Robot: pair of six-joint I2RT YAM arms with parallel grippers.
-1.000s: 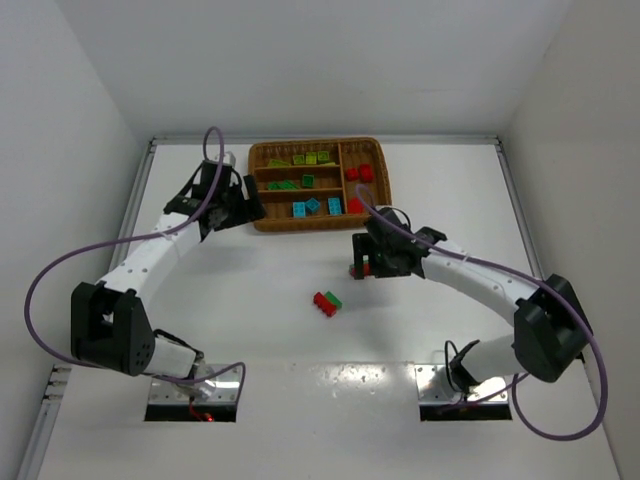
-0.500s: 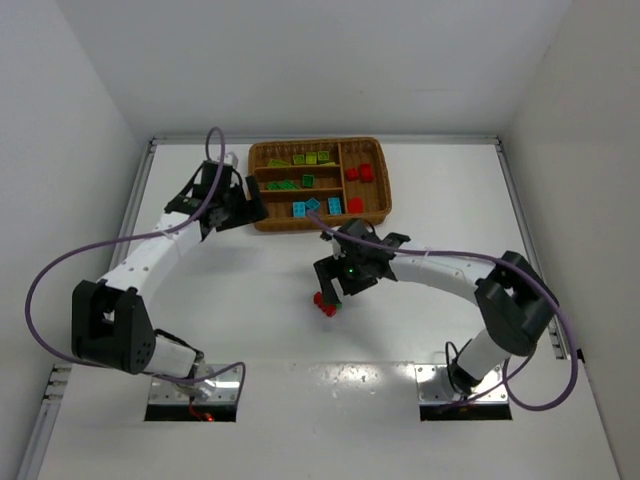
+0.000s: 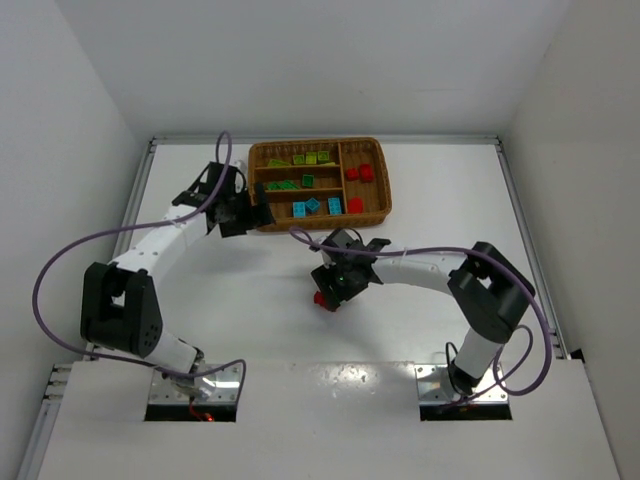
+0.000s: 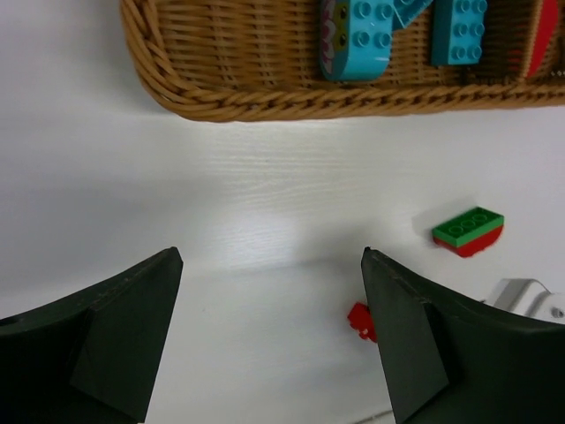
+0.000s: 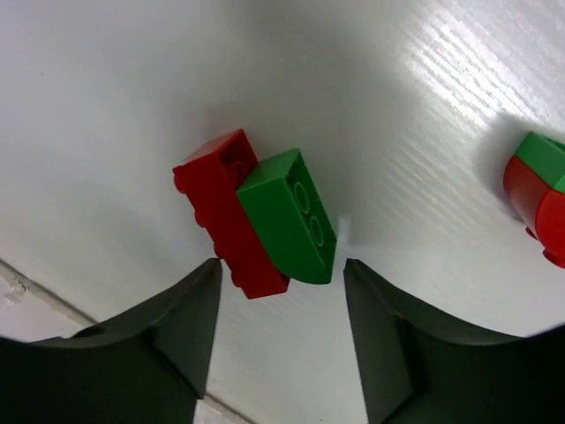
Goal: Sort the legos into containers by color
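From above, the brown wicker tray [image 3: 318,142] sat at the far middle of the white table [image 3: 250,310]. Its long slots held lime bricks [image 3: 306,158], dark green bricks [image 3: 290,184] and cyan bricks [image 3: 315,207], and its upright slot held red bricks [image 3: 360,175]. The left arm curved out to the tray's near-left corner, with the left gripper [image 3: 243,213] just beside the rim. The right arm reached leftward across the table, its right gripper [image 3: 333,284] low over a loose red brick [image 3: 322,298]. The left wrist camera showed its jaws spread wide and empty above bare table — tray rim and cyan bricks ahead, a green-on-red piece [image 4: 468,231] lying apart. The right wrist camera showed the red brick and a green brick [image 5: 290,215] joined side by side on the table — their near end just inside the half-parted jaws, neither finger touching them.
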